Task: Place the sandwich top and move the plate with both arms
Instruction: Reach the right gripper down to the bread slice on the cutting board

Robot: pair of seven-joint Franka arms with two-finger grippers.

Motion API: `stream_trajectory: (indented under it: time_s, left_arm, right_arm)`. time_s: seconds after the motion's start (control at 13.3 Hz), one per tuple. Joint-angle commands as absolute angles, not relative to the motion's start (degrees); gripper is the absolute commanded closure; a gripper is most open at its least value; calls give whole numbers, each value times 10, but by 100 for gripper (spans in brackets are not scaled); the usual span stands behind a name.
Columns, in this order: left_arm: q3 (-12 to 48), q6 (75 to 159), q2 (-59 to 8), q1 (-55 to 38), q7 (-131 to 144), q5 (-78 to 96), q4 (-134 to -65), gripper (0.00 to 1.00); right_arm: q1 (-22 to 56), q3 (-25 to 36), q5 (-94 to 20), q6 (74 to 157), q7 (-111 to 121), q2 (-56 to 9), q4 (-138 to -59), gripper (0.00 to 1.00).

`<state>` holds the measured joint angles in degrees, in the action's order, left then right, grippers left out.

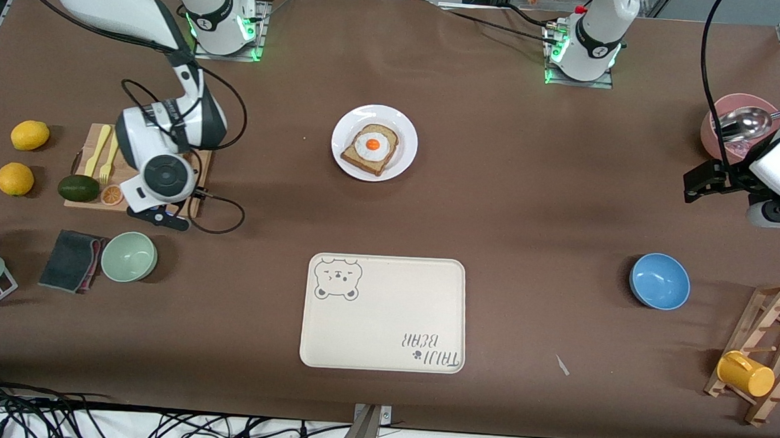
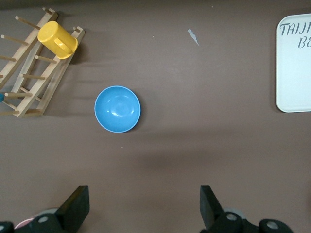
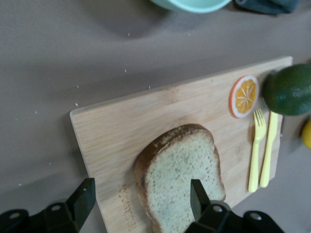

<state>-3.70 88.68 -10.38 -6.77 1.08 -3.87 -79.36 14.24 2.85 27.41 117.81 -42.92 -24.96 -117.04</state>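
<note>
Right gripper (image 3: 141,199) is hanging over the wooden cutting board (image 3: 146,116) at the right arm's end of the table, fingers spread apart with the sandwich top (image 3: 177,182) lying flat on the board between them, not pinched as far as I can tell. An orange slice (image 3: 244,95), yellow fork (image 3: 256,145) and avocado (image 3: 290,89) share the board. The plate (image 1: 405,129), mid-table, carries the egg toast (image 1: 371,148). Left gripper (image 2: 144,206) waits wide open over bare table near the blue bowl (image 2: 117,109).
</note>
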Motion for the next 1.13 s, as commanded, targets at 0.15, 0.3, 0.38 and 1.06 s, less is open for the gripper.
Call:
stream_trajectory:
  time_s: [0.15,0.3,0.38,1.06]
  left_arm:
    - [-27,878,-106,-70,24,-18,-775,0]
    - [-32,875,-107,-64,33,-18,-775,0]
    - [-30,875,-112,-71,47,-26,-777,0]
    - [-30,857,-105,-53,45,-8,-787,0]
  right_arm:
    - [149,52,299,1249,-466,-217,-1236,17]
    - [149,79,300,1310,-465,-214,-1270,23]
    - [149,81,300,1321,-465,-214,-1275,26]
    - [150,79,300,1309,-466,-207,-1273,59]
